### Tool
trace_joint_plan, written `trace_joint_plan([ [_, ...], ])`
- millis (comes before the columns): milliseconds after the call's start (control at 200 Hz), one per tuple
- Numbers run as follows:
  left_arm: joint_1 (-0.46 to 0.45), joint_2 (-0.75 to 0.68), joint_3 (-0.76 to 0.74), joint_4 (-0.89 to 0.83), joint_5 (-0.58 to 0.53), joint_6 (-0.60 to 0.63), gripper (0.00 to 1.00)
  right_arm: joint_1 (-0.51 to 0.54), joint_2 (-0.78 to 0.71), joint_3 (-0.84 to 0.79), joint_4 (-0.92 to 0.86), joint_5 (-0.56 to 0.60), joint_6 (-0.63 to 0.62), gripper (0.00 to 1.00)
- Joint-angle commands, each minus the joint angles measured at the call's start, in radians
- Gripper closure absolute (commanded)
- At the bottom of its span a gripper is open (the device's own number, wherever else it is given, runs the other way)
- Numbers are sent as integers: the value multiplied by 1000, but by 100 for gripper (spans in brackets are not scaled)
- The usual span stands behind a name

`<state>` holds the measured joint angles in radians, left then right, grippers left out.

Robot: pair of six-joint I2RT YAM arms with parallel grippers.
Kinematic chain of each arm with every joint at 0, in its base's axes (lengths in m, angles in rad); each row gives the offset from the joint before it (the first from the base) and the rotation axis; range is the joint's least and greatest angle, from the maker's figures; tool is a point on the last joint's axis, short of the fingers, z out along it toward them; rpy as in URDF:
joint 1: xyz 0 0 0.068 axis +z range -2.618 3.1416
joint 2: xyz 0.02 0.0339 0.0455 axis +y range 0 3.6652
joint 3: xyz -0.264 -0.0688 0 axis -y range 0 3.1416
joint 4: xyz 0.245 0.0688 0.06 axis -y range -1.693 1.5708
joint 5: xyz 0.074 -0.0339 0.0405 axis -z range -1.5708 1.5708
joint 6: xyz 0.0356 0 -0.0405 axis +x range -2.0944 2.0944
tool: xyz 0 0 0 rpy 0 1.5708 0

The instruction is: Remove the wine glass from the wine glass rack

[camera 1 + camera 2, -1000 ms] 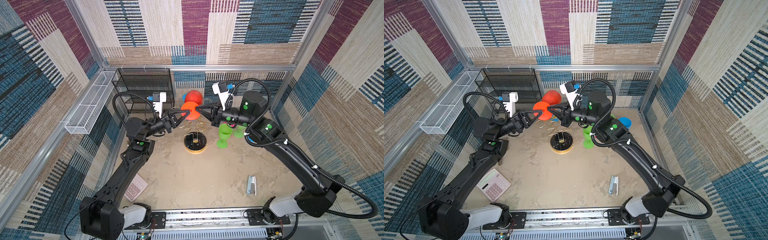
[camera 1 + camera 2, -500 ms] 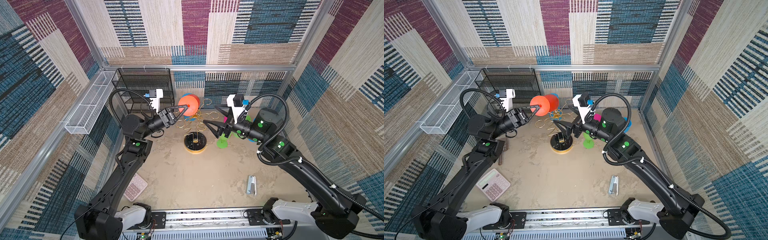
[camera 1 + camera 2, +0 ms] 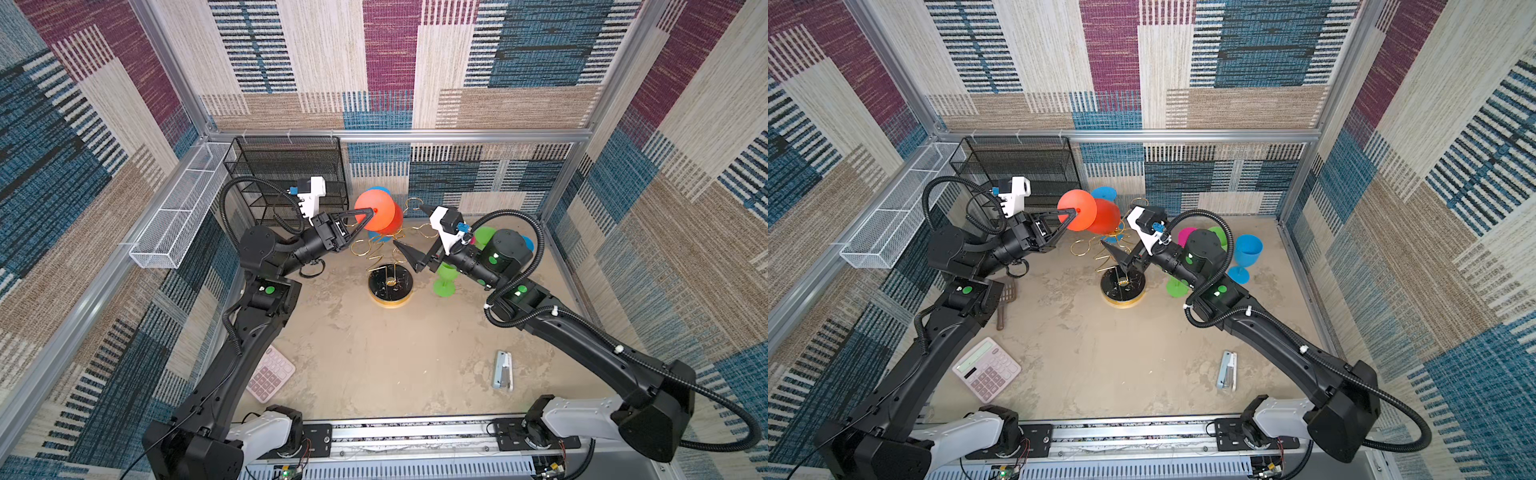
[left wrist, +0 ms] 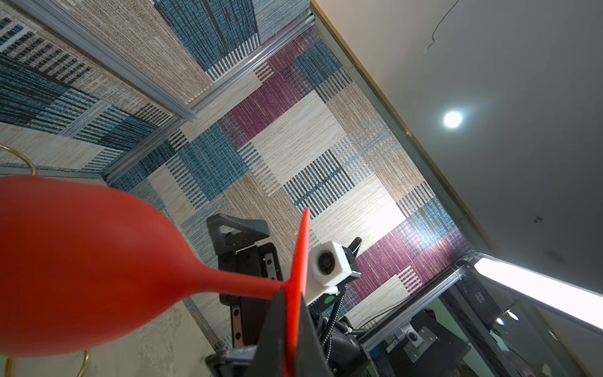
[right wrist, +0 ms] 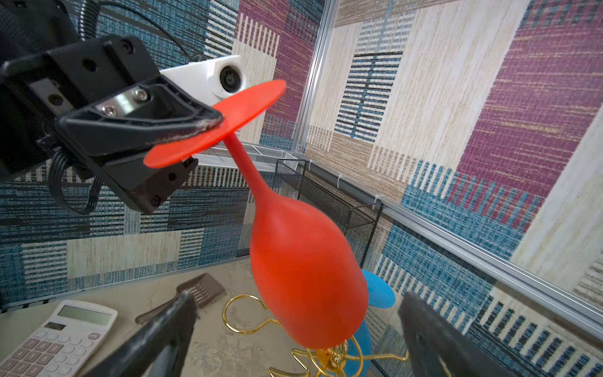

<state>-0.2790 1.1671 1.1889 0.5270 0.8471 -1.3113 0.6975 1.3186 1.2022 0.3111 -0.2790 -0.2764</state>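
DESK: What sits at the centre of the frame?

PHOTOGRAPHER: In both top views, the left gripper (image 3: 367, 214) has its tapered black fingers clamped on the thin, flat foot disc of a smooth, matte orange-red wine glass (image 3: 384, 208). The glass hangs foot up, with its teardrop bowl pointing down and slightly tilted.

DESK: And the rack?

PHOTOGRAPHER: The wine glass rack (image 3: 390, 287) stands just below centre. It is thin gold wire with ring-ended arms and a zigzag stem, on a round, glossy black base rimmed in gold. The glass's foot is clear of the rings. The bowl's mouth hangs close over the gold wire top, and I cannot tell whether they touch.

DESK: The other arm?

PHOTOGRAPHER: The right gripper (image 3: 415, 230) is just right of the bowl, its two pointed black fingers spread wide and holding nothing.

DESK: Surroundings?

PHOTOGRAPHER: A blue plastic glass (image 3: 376, 192) sits in the rack behind the orange one. A green glass (image 3: 444, 279) stands right of the base on the mottled, sandy table (image 3: 374, 365). A black mesh shelf unit (image 3: 286, 174) is at upper left, with a long white wire basket (image 3: 178, 224) beside it. A pale calculator (image 3: 986, 370) lies at lower left.
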Motion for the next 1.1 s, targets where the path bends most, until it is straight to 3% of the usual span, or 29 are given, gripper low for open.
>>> trace_joint_plan([
  [0,1,-12,12,28,15,-35,100,2,45,35,80,-28,-26,1],
  [561,3,-21,-5,123,12,-122,100,2,256,195,111,-31,11,0],
  [676,3,-10,-9,153,17,-149,100,2,271,215,89,-38,13,9],
  [816,3,1,-11,173,15,-161,100,2,265,216,76,-27,18,26],
  [997,4,11,-15,178,15,-152,100,4,242,207,54,-18,23,30],
  [1092,9,17,-15,186,13,-147,79,3,228,209,22,-13,25,30],
])
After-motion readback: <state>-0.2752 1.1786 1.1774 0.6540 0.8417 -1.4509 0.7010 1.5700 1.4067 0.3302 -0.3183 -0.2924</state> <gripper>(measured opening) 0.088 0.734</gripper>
